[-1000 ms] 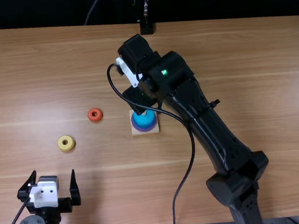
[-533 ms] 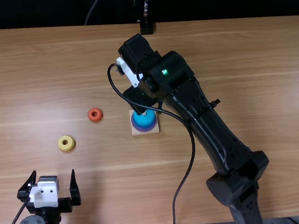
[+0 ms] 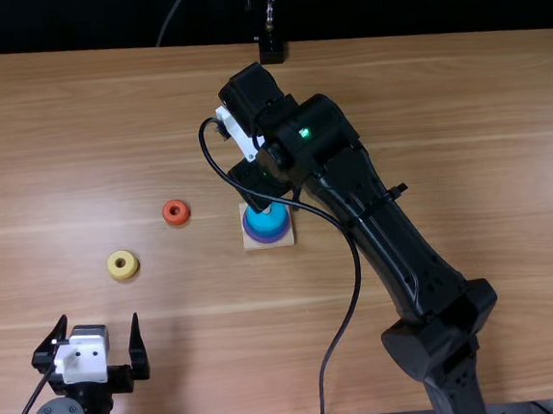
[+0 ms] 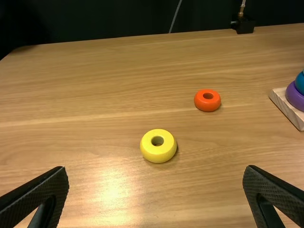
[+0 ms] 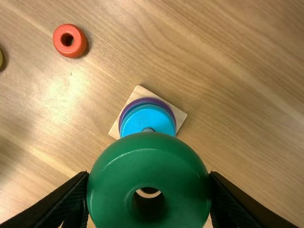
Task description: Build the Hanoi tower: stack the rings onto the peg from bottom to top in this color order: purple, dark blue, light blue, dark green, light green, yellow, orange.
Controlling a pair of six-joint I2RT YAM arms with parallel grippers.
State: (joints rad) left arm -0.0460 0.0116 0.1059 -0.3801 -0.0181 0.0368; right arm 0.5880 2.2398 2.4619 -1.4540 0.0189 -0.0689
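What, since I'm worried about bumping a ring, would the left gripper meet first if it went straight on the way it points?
Likely the yellow ring, straight ahead of the left gripper, though depth is unclear and the jaws might pass over it.

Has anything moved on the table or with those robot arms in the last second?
Hardly anything: at most, the right gripper has turned very slightly. The left gripper, yellow ring, orange ring and stacked rings stayed put.
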